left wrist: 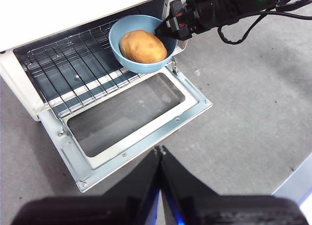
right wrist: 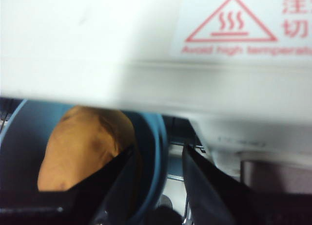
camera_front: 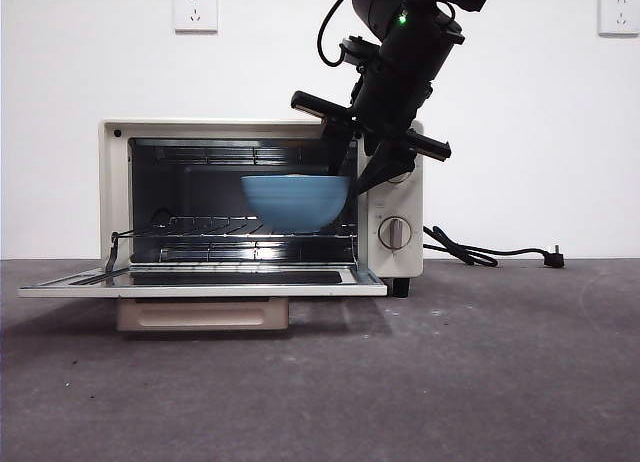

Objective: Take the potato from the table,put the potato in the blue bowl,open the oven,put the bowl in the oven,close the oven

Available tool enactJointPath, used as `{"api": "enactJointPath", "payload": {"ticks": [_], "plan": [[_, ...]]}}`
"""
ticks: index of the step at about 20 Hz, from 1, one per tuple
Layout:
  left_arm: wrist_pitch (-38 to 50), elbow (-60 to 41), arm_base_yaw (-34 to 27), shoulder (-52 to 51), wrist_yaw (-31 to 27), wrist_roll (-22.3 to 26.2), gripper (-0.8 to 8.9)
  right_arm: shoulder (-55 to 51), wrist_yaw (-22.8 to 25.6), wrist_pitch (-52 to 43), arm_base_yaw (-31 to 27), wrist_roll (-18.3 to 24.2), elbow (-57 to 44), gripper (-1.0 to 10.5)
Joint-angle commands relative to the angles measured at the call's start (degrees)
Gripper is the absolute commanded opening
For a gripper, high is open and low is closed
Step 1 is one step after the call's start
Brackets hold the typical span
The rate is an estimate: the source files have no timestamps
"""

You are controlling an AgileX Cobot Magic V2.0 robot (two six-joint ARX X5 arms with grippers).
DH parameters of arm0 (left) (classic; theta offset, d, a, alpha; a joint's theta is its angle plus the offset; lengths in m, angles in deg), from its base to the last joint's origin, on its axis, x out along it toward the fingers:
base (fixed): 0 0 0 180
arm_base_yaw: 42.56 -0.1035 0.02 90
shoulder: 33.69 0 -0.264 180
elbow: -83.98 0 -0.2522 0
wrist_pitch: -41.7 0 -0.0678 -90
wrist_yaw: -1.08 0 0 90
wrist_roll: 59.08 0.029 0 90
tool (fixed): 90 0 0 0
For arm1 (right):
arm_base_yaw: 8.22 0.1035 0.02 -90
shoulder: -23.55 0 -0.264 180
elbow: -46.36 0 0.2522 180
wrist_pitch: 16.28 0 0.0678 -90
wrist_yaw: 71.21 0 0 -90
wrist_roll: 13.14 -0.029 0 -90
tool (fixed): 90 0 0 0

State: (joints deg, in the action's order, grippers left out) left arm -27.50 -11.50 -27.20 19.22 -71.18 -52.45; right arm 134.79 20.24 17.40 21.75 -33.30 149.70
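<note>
Front view: right gripper straddles the blue bowl rim | potato inside bowl, resting on the wire rack in the open oven | step: placing bowl | next: withdraw | left gripper closed, empty, waiting.

The dark grey table bears the cream oven and its black cord.

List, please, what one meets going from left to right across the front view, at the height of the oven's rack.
oven wall → wire rack → blue bowl → right gripper at the bowl's rim → knob → black cord
</note>
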Motion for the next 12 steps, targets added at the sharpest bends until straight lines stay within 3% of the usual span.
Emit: {"api": "enactJointPath", "payload": {"ticks": [1, 7, 10, 12], "plan": [[0.07, -0.22, 0.04, -0.07, 0.31, 1.14, -0.08, -0.72, 0.00, 1.09, -0.02, -0.33, 0.07, 1.6], [0.02, -0.24, 0.02, 0.04, 0.04, 1.18, -0.08, -7.76, -0.31, 8.46, 0.00, 1.51, 0.07, 1.6], [0.98, -1.53, -1.16, 0.04, -4.26, 0.35, -0.08, -12.92, -5.09, 16.63, 0.04, 5.99, 0.07, 1.6], [3.61, -5.73, -3.85, 0.04, -1.90, -0.55, -0.08, -17.70, -7.56, 23.06, 0.04, 10.03, 0.07, 1.6]]}}
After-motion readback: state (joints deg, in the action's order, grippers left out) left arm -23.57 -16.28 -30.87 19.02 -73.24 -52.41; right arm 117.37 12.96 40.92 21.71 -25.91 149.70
